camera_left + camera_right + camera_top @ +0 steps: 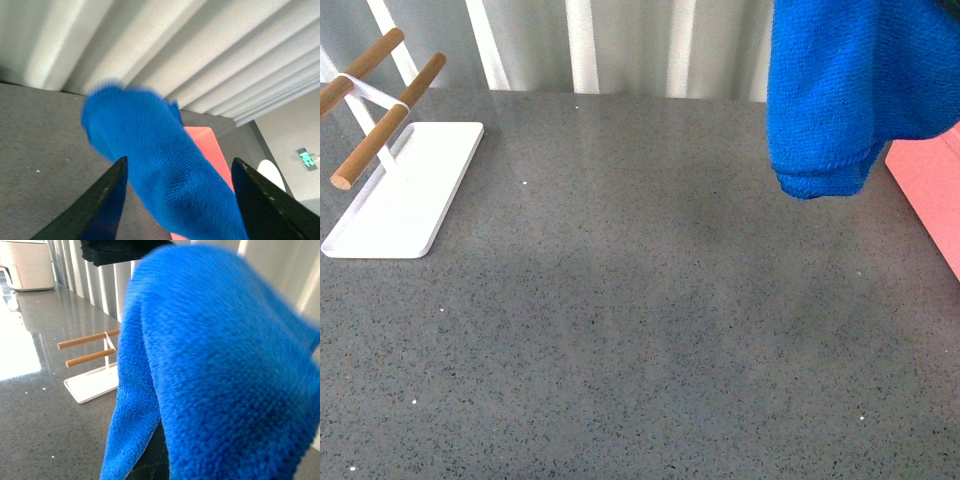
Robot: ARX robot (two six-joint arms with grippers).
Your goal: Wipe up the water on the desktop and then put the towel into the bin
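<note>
The blue towel hangs in the air at the upper right of the front view, above the dark grey desktop. Its lower fold ends just beside the salmon-pink bin, which shows at the right edge. My right gripper is shut on the towel; in the right wrist view the towel fills the frame and hides the fingers. My left gripper is open, its dark fingers standing apart on either side of the hanging towel, with the bin behind it. Neither arm shows in the front view.
A flat white tray with wooden rods stands at the back left of the desktop; it also shows in the right wrist view. A pleated white curtain runs along the far edge. A white appliance stands far off.
</note>
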